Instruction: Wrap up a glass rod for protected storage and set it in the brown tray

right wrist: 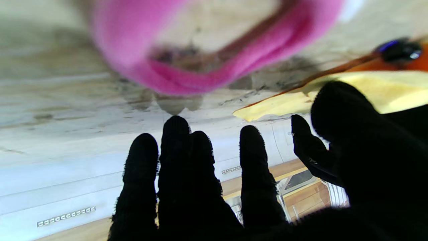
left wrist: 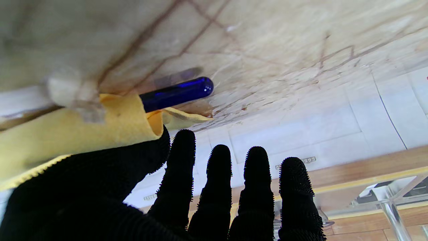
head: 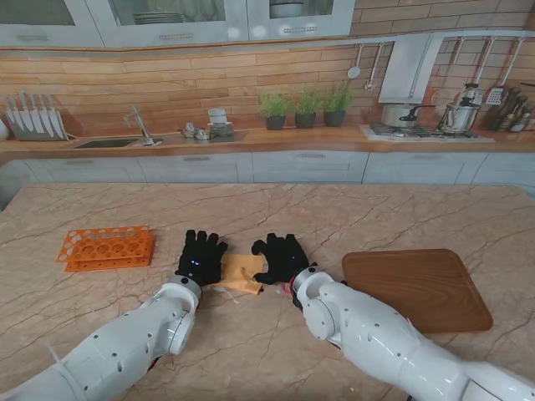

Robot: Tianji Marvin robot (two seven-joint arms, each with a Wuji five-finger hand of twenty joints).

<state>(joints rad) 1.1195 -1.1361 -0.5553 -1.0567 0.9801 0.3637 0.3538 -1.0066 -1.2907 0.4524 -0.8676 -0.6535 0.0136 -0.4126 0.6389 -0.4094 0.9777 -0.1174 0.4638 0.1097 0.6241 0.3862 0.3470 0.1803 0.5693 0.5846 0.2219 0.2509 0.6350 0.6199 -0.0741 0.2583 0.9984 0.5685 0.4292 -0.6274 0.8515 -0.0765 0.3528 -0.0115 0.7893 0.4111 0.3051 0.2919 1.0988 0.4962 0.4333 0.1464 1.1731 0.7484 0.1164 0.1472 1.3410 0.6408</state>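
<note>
A yellow cloth (head: 240,271) lies on the marble table between my two black-gloved hands. In the left wrist view the cloth (left wrist: 100,127) is folded over a dark blue glass rod (left wrist: 177,93), whose rounded end sticks out onto the table. My left hand (head: 201,257) lies flat at the cloth's left edge, fingers (left wrist: 217,187) straight and apart, the thumb against the fold. At the right edge my right hand (head: 282,257) has its fingers spread and its thumb (right wrist: 337,110) by the cloth (right wrist: 384,90). The rod's other end (right wrist: 398,50) shows blurred. The brown tray (head: 415,288) sits to the right.
An orange tube rack (head: 107,247) stands on the table to the left. A pink band (right wrist: 200,50) lies blurred on the table close to my right wrist. Kitchen counter and cabinets (head: 251,167) run along the far side.
</note>
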